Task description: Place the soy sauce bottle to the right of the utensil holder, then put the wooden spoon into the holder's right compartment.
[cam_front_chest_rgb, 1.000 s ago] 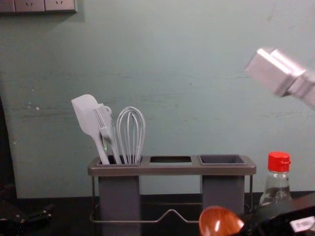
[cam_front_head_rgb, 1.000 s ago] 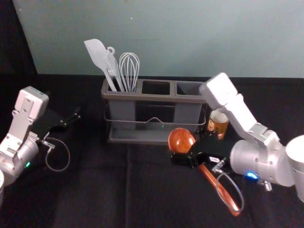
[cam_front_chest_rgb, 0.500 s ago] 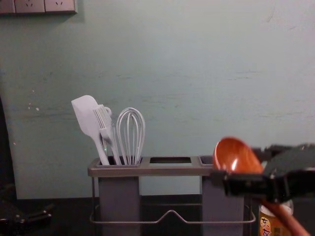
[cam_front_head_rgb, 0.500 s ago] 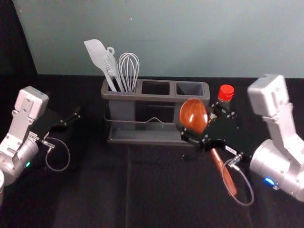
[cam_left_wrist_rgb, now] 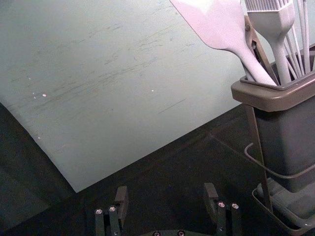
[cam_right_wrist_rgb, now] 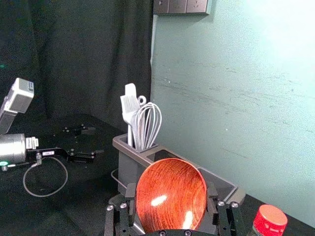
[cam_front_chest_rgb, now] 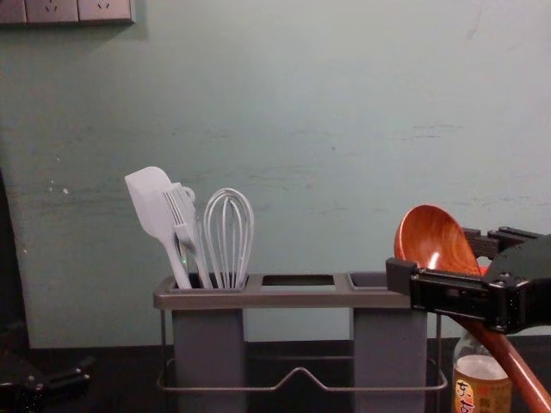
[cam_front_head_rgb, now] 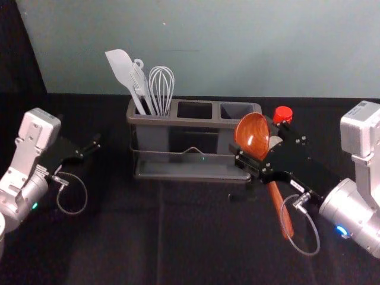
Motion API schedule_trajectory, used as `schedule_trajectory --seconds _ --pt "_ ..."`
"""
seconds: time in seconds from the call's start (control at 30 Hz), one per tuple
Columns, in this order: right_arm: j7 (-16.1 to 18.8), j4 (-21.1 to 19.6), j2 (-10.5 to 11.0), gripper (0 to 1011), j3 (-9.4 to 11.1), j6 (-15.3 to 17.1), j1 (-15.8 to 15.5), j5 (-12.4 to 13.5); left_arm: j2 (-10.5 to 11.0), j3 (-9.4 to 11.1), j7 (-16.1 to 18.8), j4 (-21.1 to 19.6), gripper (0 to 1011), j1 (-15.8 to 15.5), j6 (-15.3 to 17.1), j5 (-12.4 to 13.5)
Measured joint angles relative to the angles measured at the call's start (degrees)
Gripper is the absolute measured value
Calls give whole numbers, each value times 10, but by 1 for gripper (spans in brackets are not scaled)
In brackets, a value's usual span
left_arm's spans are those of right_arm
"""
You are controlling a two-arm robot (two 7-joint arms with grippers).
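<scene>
My right gripper [cam_front_head_rgb: 255,149] is shut on the wooden spoon [cam_front_head_rgb: 252,134], just right of the utensil holder [cam_front_head_rgb: 195,122]. In the chest view the spoon [cam_front_chest_rgb: 430,239] hangs tilted in the air, bowl up and handle slanting down to the right. Its bowl [cam_right_wrist_rgb: 171,194] lies between the fingers of the right gripper [cam_right_wrist_rgb: 171,204] in the right wrist view. Behind the gripper, right of the holder, stands the soy sauce bottle [cam_front_chest_rgb: 484,391] with a red cap [cam_front_head_rgb: 282,114], partly covered. The left gripper [cam_front_head_rgb: 94,148] is parked at the left; its wrist view shows this gripper [cam_left_wrist_rgb: 166,192] open.
A white spatula [cam_front_head_rgb: 122,68], a brush and a whisk [cam_front_head_rgb: 161,86] stand in the holder's left compartment. The middle and right compartments [cam_front_head_rgb: 237,111] have nothing in them. A greenish wall [cam_front_chest_rgb: 301,129] rises behind the holder.
The right gripper has lifted the spoon off the table and carried it up and slightly right, its bowl now higher. The bottle's red cap has come into sight in the head view. The left arm is still.
</scene>
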Motion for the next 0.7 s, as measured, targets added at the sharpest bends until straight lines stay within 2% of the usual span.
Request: schedule_trajectory --seconds 0.47,0.53,0.7 --pt "2 -2 0 838 -1 0 0 -1 0 0 0 0 1005 0 0 0" --pt "2 -1 1 838 -1 -4 -2 1 0 0 0 0 1005 0 0 0" --pt "-4 -2 -2 838 1 -40 -4 13 0 0 0 0 1005 0 0 0"
